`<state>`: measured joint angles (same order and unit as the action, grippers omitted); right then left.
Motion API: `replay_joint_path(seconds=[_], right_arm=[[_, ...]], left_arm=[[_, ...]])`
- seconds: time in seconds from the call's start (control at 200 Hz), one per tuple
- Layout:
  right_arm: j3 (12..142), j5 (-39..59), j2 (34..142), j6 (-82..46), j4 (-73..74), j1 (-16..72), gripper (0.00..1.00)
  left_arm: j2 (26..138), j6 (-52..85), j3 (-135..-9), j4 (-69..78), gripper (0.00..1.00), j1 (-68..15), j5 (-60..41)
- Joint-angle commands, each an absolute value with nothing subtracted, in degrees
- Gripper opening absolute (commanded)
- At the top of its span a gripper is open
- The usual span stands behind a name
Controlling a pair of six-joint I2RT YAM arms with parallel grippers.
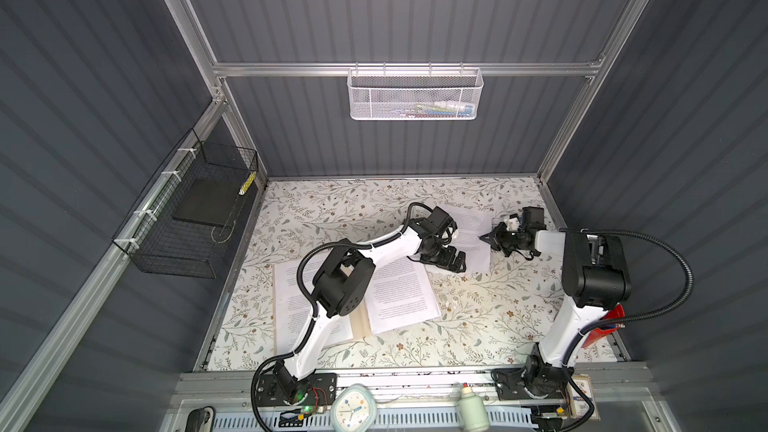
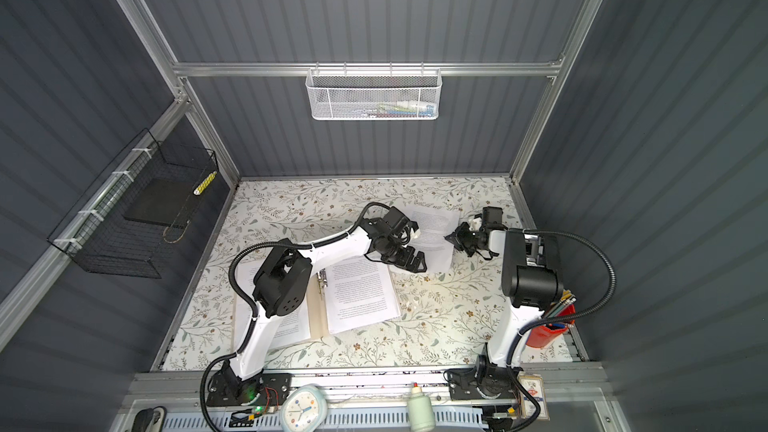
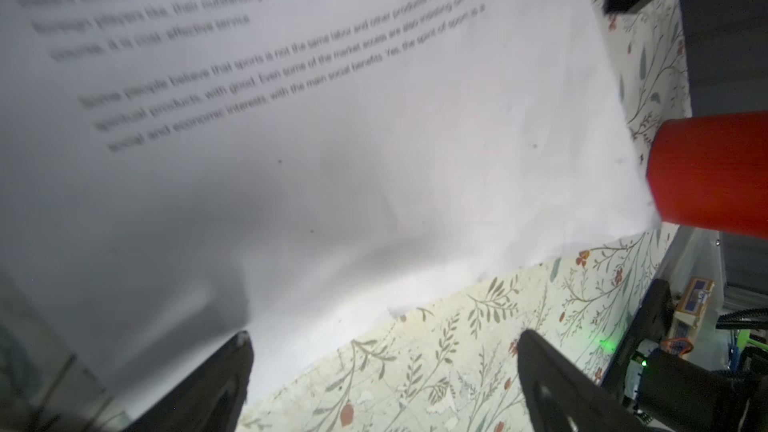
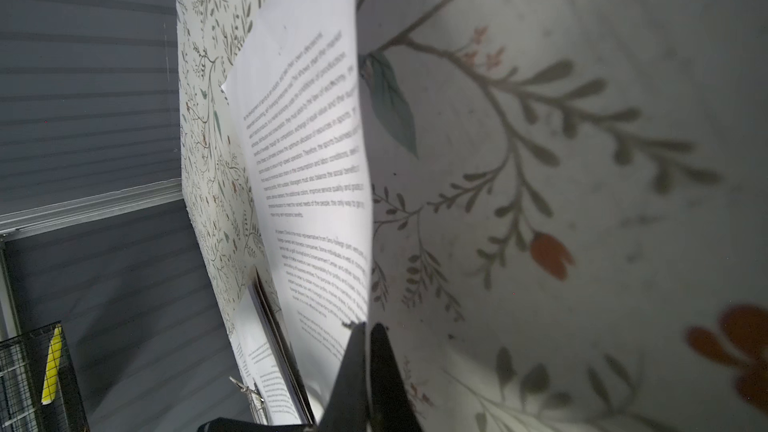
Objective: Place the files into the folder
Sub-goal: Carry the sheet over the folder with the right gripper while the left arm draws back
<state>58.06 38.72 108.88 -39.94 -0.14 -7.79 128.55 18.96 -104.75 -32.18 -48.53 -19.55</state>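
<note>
Now right gripper pinched on edge of thin white printed paper sheet, far right; left gripper wide, empty; tan cardboard folder open, near left. Sheet light, floppy: edge hold, likely sags.

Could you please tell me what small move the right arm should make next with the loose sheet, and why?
Probably lift the pinched edge a little, so the sheet can be drawn toward the folder. The right tool looks shut on the edge of the loose sheet. The left tool hangs open over its near edge, gripping nothing. The folder lies open toward the front left.
</note>
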Motion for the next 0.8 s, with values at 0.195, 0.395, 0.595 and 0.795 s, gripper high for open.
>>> replay_joint_path(seconds=[0.195, 0.395, 0.595, 0.795], right_arm=[[58.2, 35.9, 92.3, -36.2, -8.4, -6.1, 0.0], [66.2, 28.8, 83.2, -31.7, -21.3, 4.3, 0.0], [76.3, 28.8, 85.0, -33.4, -26.3, 20.9, 0.0], [75.3, 42.8, 87.9, -40.8, -14.4, 27.7, 0.0]], left_arm=[[100.4, 9.7, -89.3, -30.9, 1.0, -47.1, 3.3], [76.8, 6.2, -65.3, -21.4, 1.0, -46.5, 15.7], [66.7, 4.8, -57.6, -24.4, 1.0, -46.2, 24.8], [64.6, 6.0, -55.5, -27.6, 1.0, -46.1, 27.1]])
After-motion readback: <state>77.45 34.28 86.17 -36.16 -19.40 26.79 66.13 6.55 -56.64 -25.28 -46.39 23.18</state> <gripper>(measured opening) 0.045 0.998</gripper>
